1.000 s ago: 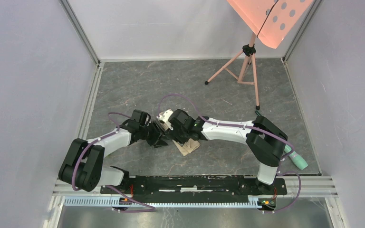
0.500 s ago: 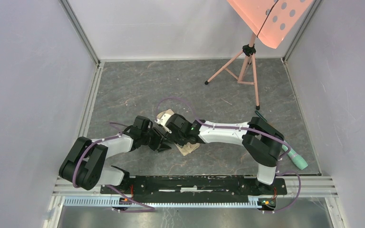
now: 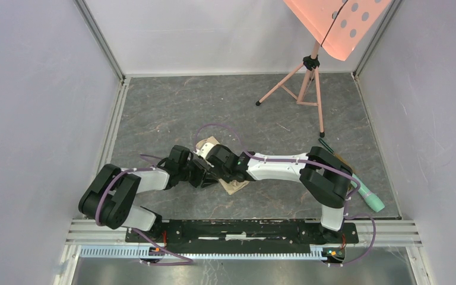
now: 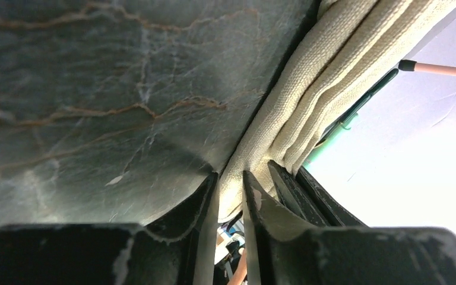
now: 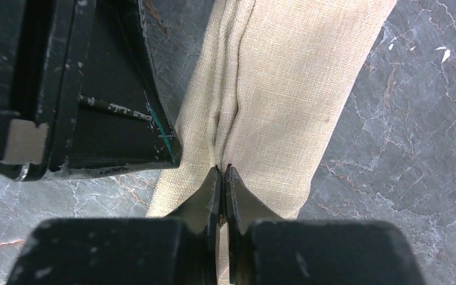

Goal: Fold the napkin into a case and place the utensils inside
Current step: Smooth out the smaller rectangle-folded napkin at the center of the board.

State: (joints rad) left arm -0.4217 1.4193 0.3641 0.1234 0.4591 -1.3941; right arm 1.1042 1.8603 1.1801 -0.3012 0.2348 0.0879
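Napkin (image 5: 285, 89) pinched tight in right jaws — its folded edge between left jaws, grip unclear.

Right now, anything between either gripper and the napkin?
Nothing visible. The right gripper is pinched on a raised ridge of the napkin, and the left gripper has the napkin's folded edge between its fingers.

The left arm (image 3: 145, 179), folded at its elbow, and the longer-stretched right arm (image 3: 279, 166) meet tip to tip, wrists low. The left pincer (image 4: 230, 181) has its jaws narrowly apart around the napkin (image 4: 309, 101) edge. The right pincer (image 5: 222, 170) pinches a napkin fold, jaws almost touching.
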